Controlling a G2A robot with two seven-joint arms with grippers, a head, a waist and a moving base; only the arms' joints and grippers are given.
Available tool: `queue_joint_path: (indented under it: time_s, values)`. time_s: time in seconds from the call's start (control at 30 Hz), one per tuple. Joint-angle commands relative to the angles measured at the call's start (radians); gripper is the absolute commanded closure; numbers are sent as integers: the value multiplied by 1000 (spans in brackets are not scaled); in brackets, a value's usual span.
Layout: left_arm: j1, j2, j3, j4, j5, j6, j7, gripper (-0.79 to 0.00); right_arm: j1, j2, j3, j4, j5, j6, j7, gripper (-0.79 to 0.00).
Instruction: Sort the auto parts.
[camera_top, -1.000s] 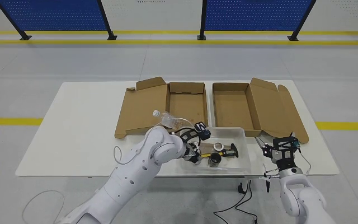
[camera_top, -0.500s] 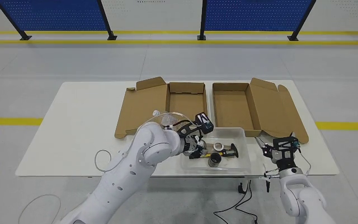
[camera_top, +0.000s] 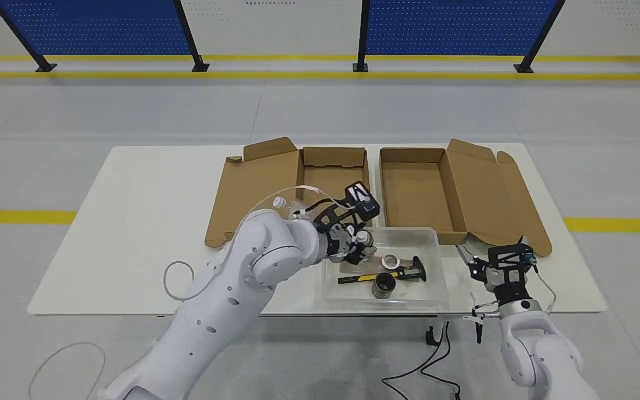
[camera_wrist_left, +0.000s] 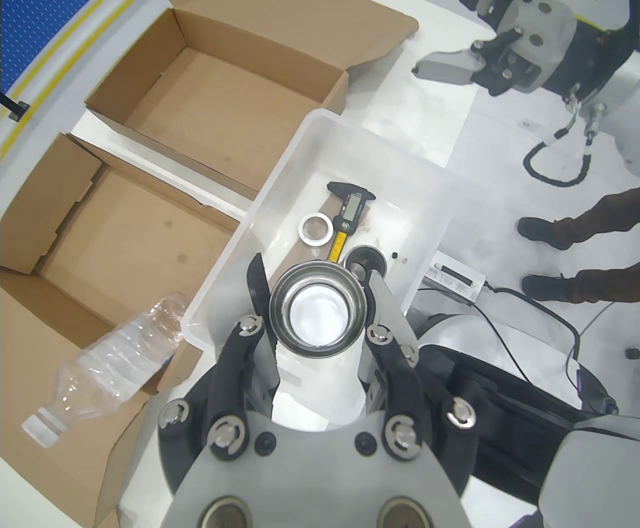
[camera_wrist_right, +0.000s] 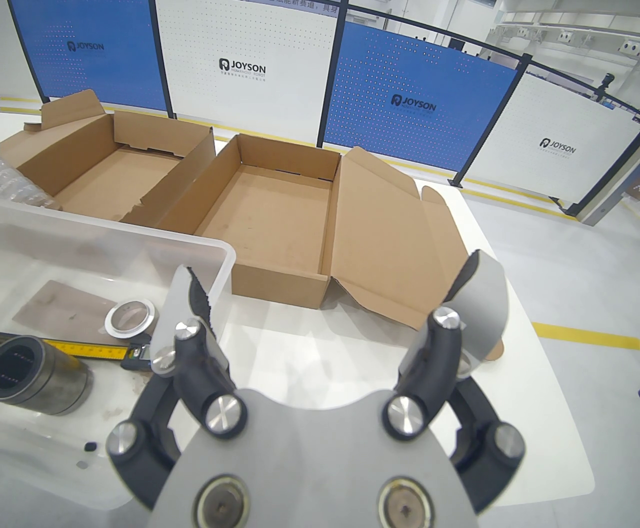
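My left gripper (camera_wrist_left: 316, 300) is shut on a steel sleeve (camera_wrist_left: 316, 311), held open end up above the left end of the clear plastic bin (camera_wrist_left: 300, 145). From above, this gripper (camera_top: 358, 240) hangs over the bin's (camera_top: 441, 270) left back corner. In the bin lie a caliper (camera_wrist_left: 350, 210), a flat metal ring (camera_wrist_left: 316, 230) and a dark cylindrical bearing (camera_wrist_left: 368, 260). My right gripper (camera_wrist_right: 332, 280) stands open and holds nothing, low over the table just right of the bin (camera_wrist_right: 220, 250).
Two open cardboard boxes stand behind the bin, the left box (camera_top: 333, 190) and the right box (camera_top: 412, 195), flaps spread outward. A crushed plastic bottle (camera_top: 298, 212) lies against the left box's front. The table's left end is bare.
My left gripper has risen out of the bin with the steel sleeve and shifted back toward the left box. The right arm has kept still.
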Motion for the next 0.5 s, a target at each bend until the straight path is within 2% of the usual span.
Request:
queue_joint_path:
  time_s: [0.0,0.27,0.47]
  values:
    - [-27,-4,4,42,9,10,39,0,0,0,0,0,0,0,0,-785]
    - [-163,-31,53,201,73,42,149,0,0,0,0,0,0,0,0,-785]
    - [-248,-61,111,368,95,69,229,0,0,0,0,0,0,0,0,-785]
